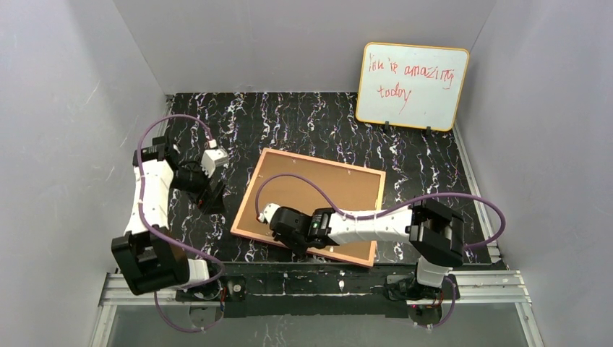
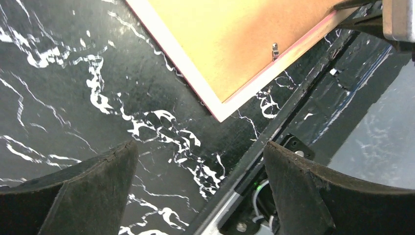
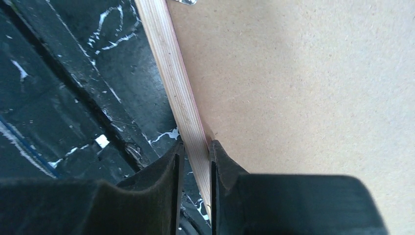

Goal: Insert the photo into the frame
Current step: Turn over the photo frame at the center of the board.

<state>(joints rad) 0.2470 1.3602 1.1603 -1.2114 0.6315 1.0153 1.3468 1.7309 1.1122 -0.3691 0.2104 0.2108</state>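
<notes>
The frame (image 1: 249, 194) is seen lying flat and reverse side up at the centre of the black marbled table (image 1: 303, 123) in the overhead view, turned slightly so that its lower right corner points toward the bottom edge of the picture. Its brown backing board (image 1: 340, 189) is exposed inside the thin pink-orange border. The right gripper (image 1: 296, 247) is reached in from the lower right and is set down on the frame's lower edge, left of that edge's middle. In the right wrist view the right gripper (image 3: 195, 147) is shown nearly closed, with one dark finger (image 3: 169, 166) on the outer side of the pale wooden rim (image 3: 171, 73) and the other on the backing-board side, so that the rim is pinched between them. The left gripper (image 1: 214, 194) is held over bare table just left of the frame, apart from it. In the left wrist view the left gripper (image 2: 200, 161) is seen spread wide with nothing between its fingers (image 2: 98, 176); only marbled tabletop and the table's front rail are visible in the gap, and a corner of the frame lies above it in that picture. A small metal clip (image 2: 275, 50) is seen on the backing near the frame's border. A yellow-edged whiteboard (image 1: 410, 85) with red writing is propped against the wall at the upper right.
</notes>
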